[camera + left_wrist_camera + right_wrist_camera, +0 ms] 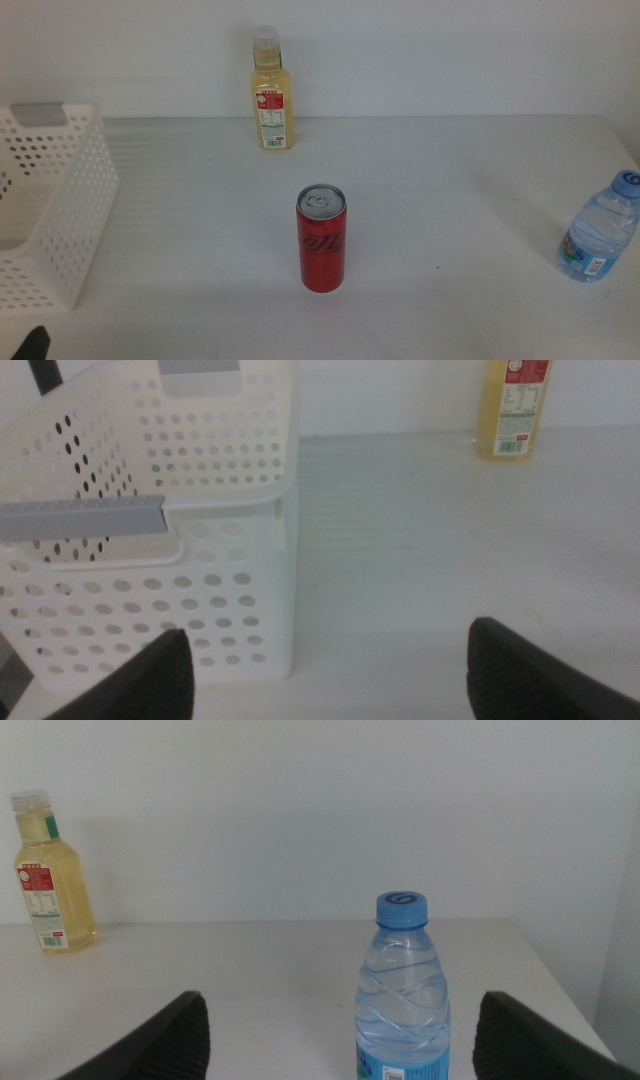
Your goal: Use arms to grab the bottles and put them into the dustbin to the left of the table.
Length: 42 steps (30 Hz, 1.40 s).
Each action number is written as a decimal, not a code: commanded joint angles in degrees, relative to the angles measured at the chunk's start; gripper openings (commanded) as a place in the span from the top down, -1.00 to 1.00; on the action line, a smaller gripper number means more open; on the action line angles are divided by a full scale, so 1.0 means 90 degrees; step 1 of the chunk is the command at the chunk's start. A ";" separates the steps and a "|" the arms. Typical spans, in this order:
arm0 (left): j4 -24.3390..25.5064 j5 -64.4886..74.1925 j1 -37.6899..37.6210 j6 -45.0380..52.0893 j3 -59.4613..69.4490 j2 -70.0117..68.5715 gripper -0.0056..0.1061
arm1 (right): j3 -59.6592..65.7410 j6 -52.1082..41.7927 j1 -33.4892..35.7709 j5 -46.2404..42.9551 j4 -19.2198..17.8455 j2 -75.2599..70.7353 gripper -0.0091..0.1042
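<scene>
Beside the bin [230, 560] hangs the left gripper [325, 670], jaws spread; right gripper [340, 1035], also spread, faces the water bottle [403, 990].

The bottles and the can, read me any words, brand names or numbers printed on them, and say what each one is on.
No text reads clearly in any view.
Red can: black script logo on its side, too stylised and small to read.
Yellow-liquid bottle: red-and-white label with fine print, too small; blurred in the wrist views too.
Water bottle: blue label cut off by the picture's edge, a round mark on its cap, unreadable.
White basket: no text.
</scene>
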 commanded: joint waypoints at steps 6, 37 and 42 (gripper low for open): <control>-0.0031 -0.1061 -0.0331 -0.0054 -0.0262 0.0563 -0.72 | -0.0056 -0.0067 -0.0052 -0.0468 -0.0039 -0.0174 -0.46; -0.0031 -0.7553 -0.3529 -0.0060 -0.0147 0.6352 -0.72 | -0.0056 -0.0067 -0.0052 -0.0468 -0.0039 -0.0174 -0.46; -0.0013 -0.9135 -0.3529 -0.0133 0.0044 0.7407 -0.72 | -0.0056 -0.0067 -0.0052 -0.0468 -0.0039 -0.0174 -0.46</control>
